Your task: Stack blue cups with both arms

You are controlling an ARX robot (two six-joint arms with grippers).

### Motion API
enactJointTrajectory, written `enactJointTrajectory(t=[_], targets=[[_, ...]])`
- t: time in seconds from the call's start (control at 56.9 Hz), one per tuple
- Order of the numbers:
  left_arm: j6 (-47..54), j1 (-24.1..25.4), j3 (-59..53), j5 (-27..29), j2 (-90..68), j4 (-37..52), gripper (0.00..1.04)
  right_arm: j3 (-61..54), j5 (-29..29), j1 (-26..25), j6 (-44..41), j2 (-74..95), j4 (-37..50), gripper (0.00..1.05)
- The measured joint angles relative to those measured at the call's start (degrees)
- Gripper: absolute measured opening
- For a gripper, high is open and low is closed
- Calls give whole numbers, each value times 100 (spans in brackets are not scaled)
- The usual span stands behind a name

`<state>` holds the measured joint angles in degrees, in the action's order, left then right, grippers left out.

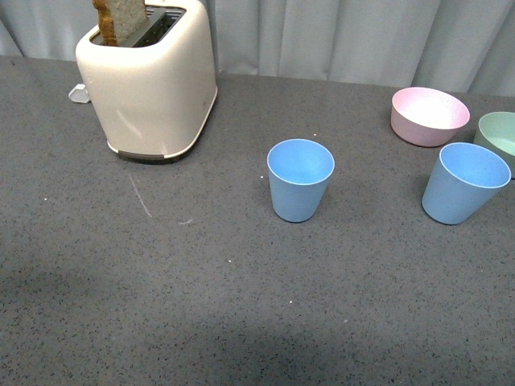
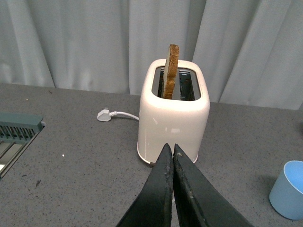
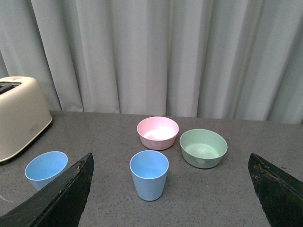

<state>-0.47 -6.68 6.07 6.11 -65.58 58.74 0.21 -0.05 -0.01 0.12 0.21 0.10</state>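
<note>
Left pincer (image 2: 173,156): black, its two fingers pressing together tip to tip, holding nothing, hanging over the tabletop (image 1: 201,314) and pointing at the toaster (image 1: 149,80). Toaster: cream, two-slot, standing at the far left of the grey speckled tabletop, a slice of toast (image 1: 121,18) sticking up from one slot, its white plug (image 2: 104,115) lying loose beside it. Centre blue cup (image 1: 299,181): light blue tapered tumbler, standing upright and empty near the middle, well apart from the toaster. Pink bowl (image 1: 429,115): sitting upright toward the far right, behind the second cup. Right-hand blue cup (image 1: 464,183): standing upright and empty, just in front of the pink bowl and just beside the pale green bowl (image 1: 499,137), which is running off the right edge of the front view. Right pincer (image 3: 170,158): fingers spreading wide apart, empty, facing the right-hand blue cup. Neither arm is showing in the front view; nothing is stacked yet. Hazards, as judged: the left pincer is risking toppling the centre cup if it is approaching with fingers together; a wide finger of the right pincer is likely to be nudging a bowl, given the crowding; a smooth tapered wall may be slipping upward under squeeze; an off-centre descent may be catching rim on rim and tipping the lower cup.
</note>
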Motion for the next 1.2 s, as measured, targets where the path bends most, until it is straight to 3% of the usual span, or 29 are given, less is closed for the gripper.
enactJointTrajectory(t=[0.334,1.196], targets=[[2,638,-413,-566,1582,-1172,4,0,2,0,0,0,0,95],[4,654,-498,-612,5007,-4301,4,0,0,0,0,0,0,95]])
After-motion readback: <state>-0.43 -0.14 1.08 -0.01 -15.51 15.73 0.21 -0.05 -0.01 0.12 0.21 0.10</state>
